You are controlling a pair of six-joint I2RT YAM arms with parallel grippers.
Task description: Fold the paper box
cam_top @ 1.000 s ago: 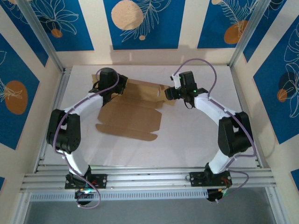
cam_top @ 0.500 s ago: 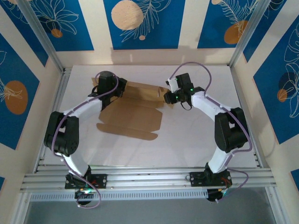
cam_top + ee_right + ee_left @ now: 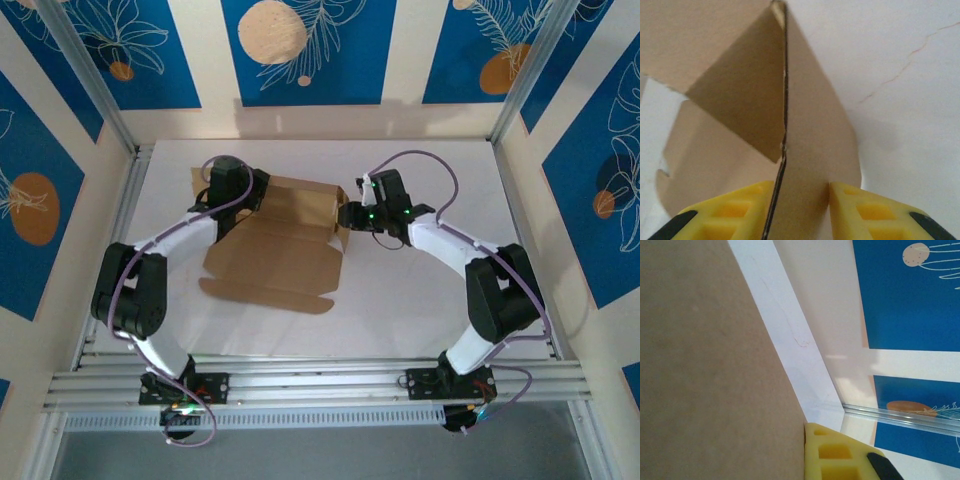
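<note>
On the white table [image 3: 420, 290] the paper box [image 3: 275, 255] lies mostly flat between the arms with its far panel apparently raised, so the fold should hinge along that crease while the near part lies flat. The left gripper [image 3: 247, 192] looks pinched shut on the far-left edge and should act as the anchor; the right gripper [image 3: 347, 215], its jaws open around the upright end flap [image 3: 810, 125], should swing it inward slowly, without tearing the thin card
</note>
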